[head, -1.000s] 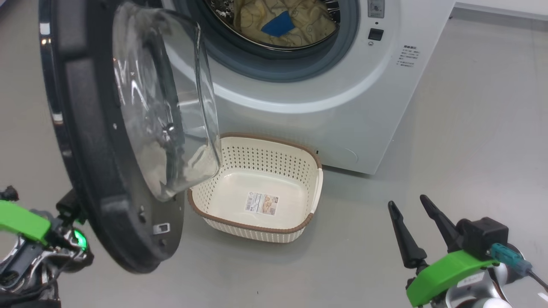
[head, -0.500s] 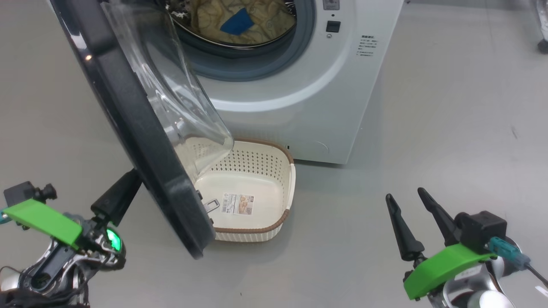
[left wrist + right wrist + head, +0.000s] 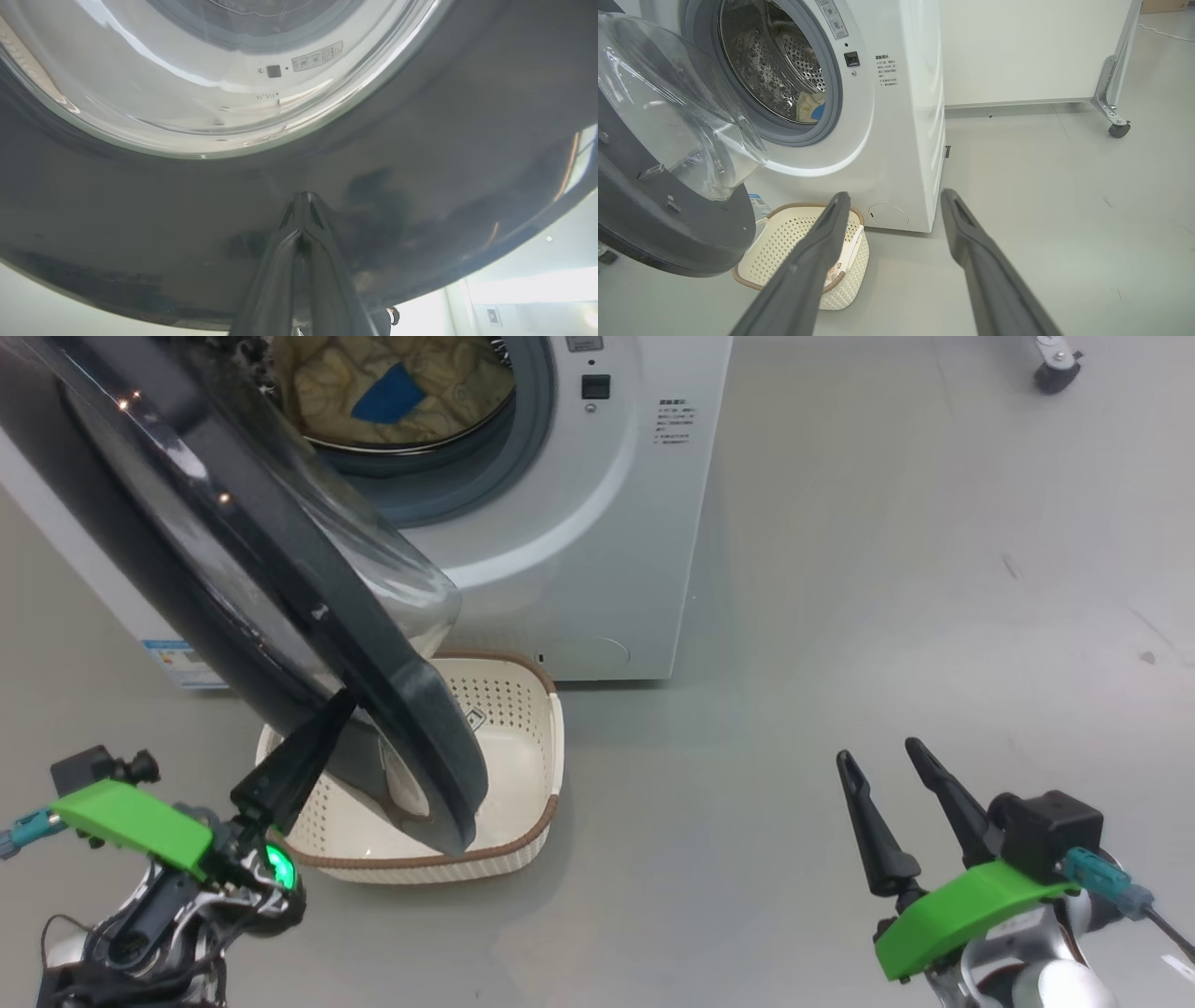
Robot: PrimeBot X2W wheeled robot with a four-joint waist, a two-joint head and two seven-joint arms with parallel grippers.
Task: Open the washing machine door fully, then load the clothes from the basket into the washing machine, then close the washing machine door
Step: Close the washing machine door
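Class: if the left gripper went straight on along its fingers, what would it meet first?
The washing machine door: the left gripper points its closed tips at the glossy black rim, seemingly touching it.

Glossy black rim (image 3: 420, 163) and clear glass bowl (image 3: 677, 107) on door (image 3: 280, 607). Smooth white washer (image 3: 597, 569); inside it, perforated steel drum (image 3: 780, 56), grey rubber gasket (image 3: 833, 93), soft cloth clothes (image 3: 420, 373). Before it, perforated cream plastic basket (image 3: 467, 868).

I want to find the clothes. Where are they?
In the head view, the clothes lie inside the washing machine drum, upper left, above the basket.
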